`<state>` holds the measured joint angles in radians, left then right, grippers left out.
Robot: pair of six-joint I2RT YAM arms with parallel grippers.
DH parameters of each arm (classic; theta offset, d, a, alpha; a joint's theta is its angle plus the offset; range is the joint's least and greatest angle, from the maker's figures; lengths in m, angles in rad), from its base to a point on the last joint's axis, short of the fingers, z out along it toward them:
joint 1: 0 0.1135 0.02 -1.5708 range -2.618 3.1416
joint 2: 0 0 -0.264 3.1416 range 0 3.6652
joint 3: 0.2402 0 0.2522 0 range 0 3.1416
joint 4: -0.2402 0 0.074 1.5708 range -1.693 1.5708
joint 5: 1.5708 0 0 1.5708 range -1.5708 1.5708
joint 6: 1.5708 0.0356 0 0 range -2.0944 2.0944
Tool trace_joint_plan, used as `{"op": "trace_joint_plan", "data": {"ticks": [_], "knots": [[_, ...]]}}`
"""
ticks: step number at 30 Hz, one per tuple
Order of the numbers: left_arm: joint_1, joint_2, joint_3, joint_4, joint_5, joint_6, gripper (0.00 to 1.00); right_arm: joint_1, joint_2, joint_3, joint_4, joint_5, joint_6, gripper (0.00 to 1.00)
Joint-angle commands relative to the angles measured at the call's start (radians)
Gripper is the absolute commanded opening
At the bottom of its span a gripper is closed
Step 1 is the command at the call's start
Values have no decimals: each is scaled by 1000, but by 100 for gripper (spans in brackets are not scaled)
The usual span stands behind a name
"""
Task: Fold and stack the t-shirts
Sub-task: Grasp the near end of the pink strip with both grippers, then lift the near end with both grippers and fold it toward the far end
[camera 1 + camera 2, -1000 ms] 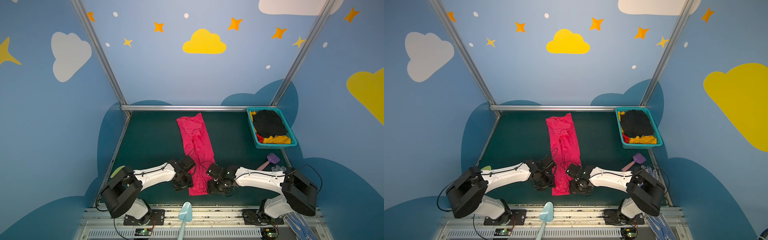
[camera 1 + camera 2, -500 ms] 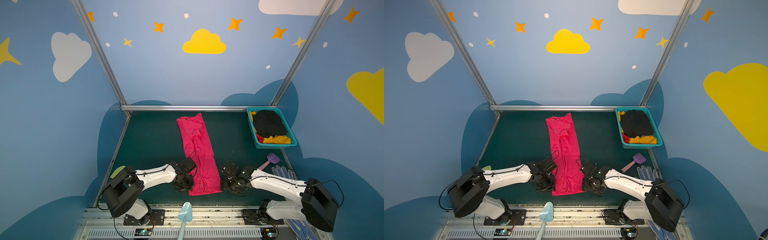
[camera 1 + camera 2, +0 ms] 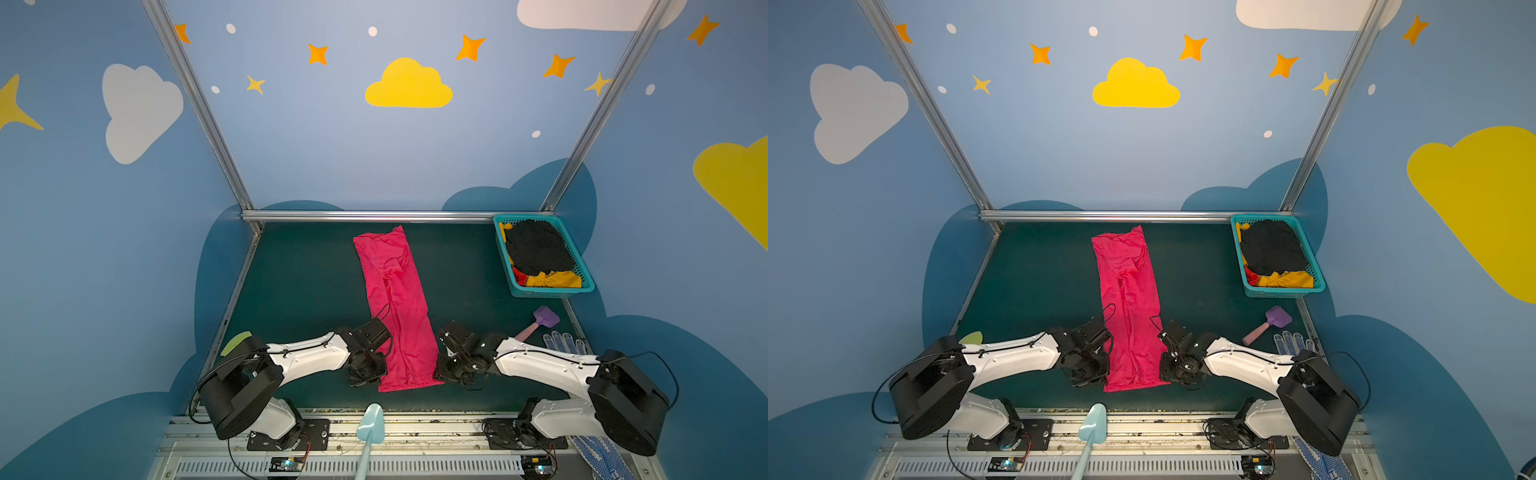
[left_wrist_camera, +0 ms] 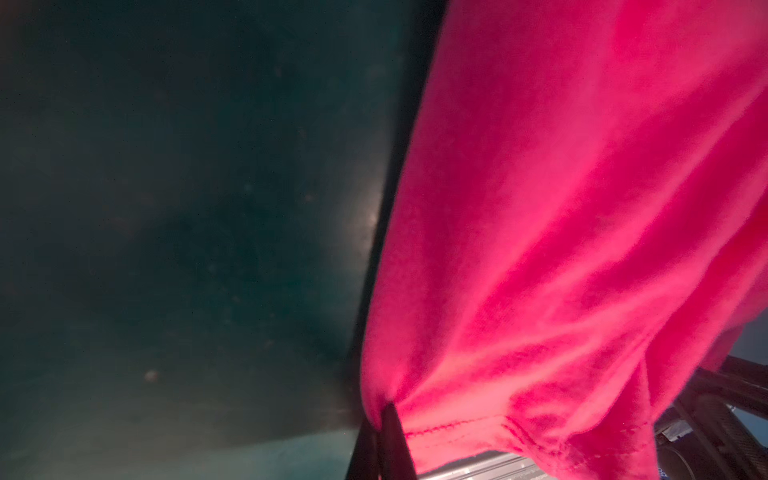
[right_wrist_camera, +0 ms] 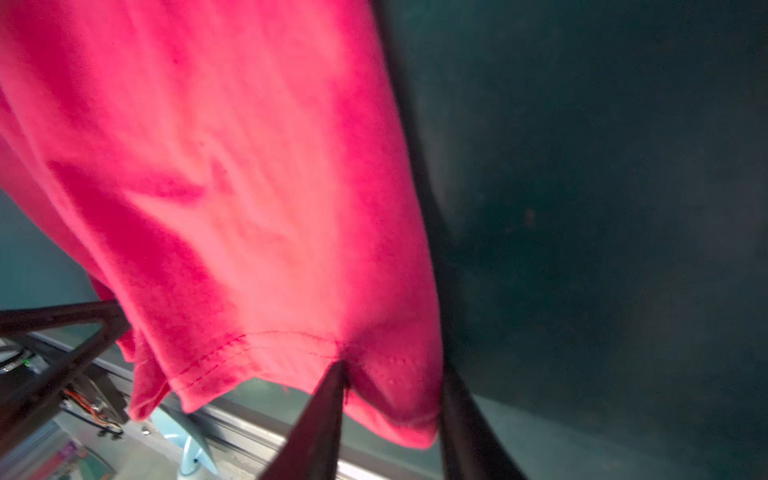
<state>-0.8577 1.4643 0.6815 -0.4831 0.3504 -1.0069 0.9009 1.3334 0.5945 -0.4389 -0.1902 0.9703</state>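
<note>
Hem corners of the pink t-shirt (image 3: pixel 395 307) show beside the left gripper (image 3: pixel 307 357) and right gripper (image 3: pixel 540 365) in both top views; the wrist views show them too. Left jaws are pressed together on one corner, puckering the cloth. Right jaws stand apart with the other corner between them. The shirt lies mid-table (image 3: pixel 299 282) as a long strip, hem nearest, running toward the far rail (image 3: pixel 374 216) and leaning slightly left. Far right, a basket (image 3: pixel 548 293) holds a black shirt (image 3: pixel 536 245) over a half-buried yellow shirt (image 3: pixel 552 280).

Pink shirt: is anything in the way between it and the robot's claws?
No, nothing visible. The left gripper is pinched shut on the near hem of the pink t-shirt, and the fingers of the right gripper sit either side of its other corner.
</note>
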Motion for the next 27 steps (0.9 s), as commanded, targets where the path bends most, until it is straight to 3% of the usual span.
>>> {"op": "trace_joint_plan", "data": {"ticks": [1, 4, 11, 19, 27], "knots": [[-16, 6, -39, -51, -29, -6, 5, 8, 22, -34, 27, -32, 16, 18], [-15, -25, -39, -69, -45, -6, 5, 23, 9, -39, 34, -37, 26, 0], [11, -134, -6, -159, -96, -9, 5, 49, -7, 48, -49, -29, -7, 0], [135, -259, 49, -210, -129, -1, 5, 0, -11, 227, -175, 26, -106, 0], [295, -129, 228, -239, -90, 151, 5, -142, 118, 447, -211, -4, -270, 0]]}}
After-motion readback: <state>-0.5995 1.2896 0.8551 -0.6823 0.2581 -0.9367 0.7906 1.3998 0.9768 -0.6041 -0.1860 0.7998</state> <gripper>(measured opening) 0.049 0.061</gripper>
